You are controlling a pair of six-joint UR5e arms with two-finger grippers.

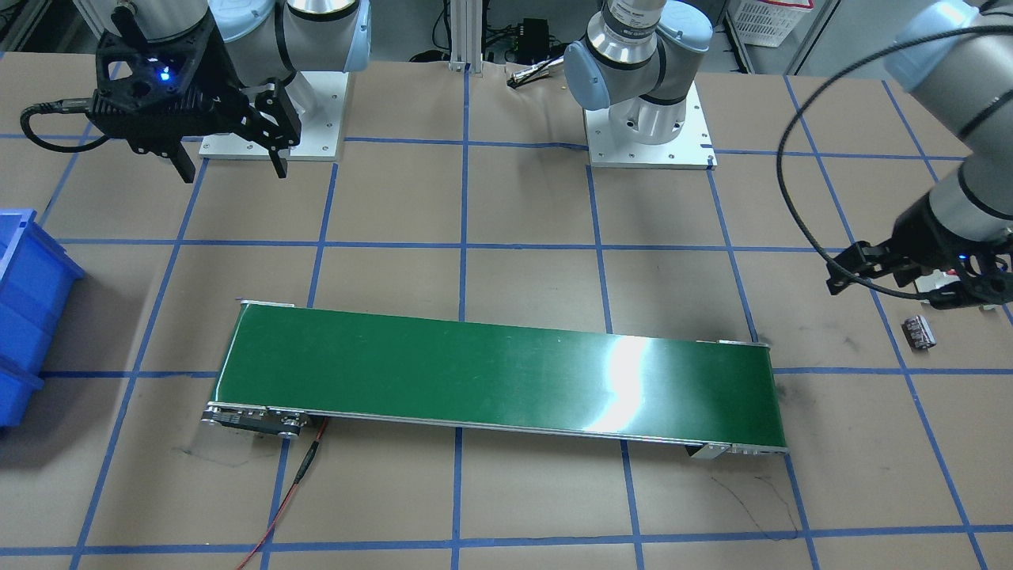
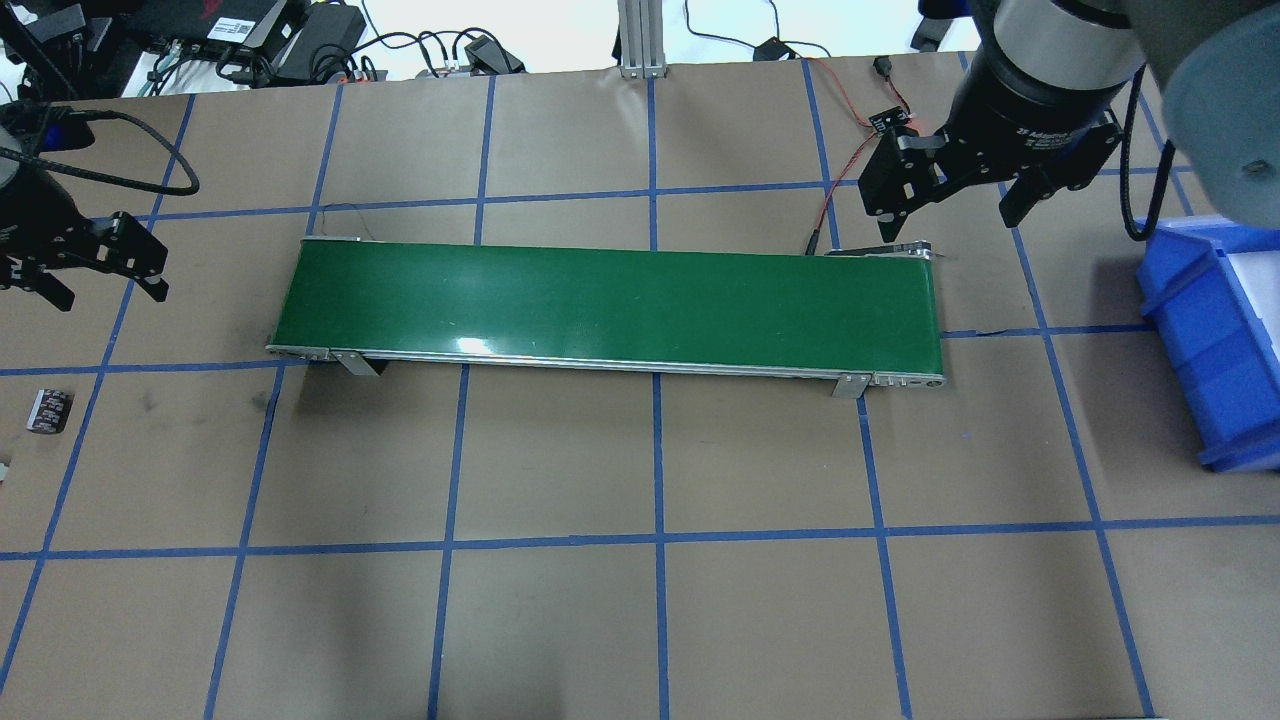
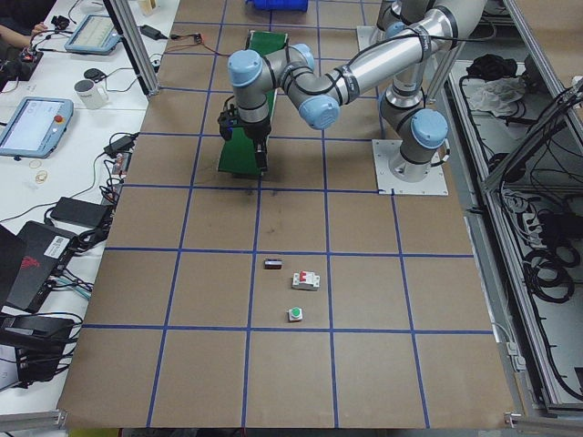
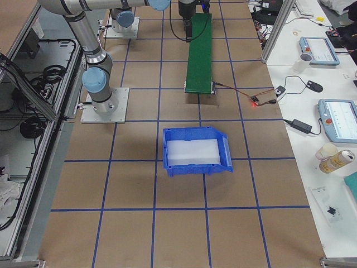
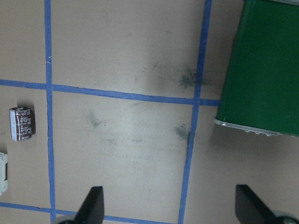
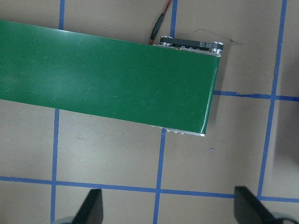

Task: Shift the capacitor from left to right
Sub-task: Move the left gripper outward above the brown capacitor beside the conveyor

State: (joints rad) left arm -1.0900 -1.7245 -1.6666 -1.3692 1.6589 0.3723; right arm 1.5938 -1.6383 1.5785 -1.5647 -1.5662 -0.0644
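The capacitor [image 1: 920,331], a stubby dark cylinder with pale markings, lies on its side on the brown table, left of the green conveyor belt [image 2: 610,305]. It also shows in the overhead view as the capacitor [image 2: 48,411] and at the left edge of the left wrist view as the capacitor [image 5: 22,123]. My left gripper [image 2: 105,290] hovers open above the table between capacitor and belt, holding nothing. My right gripper [image 2: 945,215] hangs open and empty over the belt's far right end; the right wrist view shows that belt end [image 6: 205,93] below it.
A white breaker [image 3: 306,281] and a green-capped push button [image 3: 295,315] lie just beyond the capacitor [image 3: 272,264]. A blue bin [image 2: 1210,330] sits on the right side of the table. A red cable [image 1: 305,467] runs from the belt's motor end.
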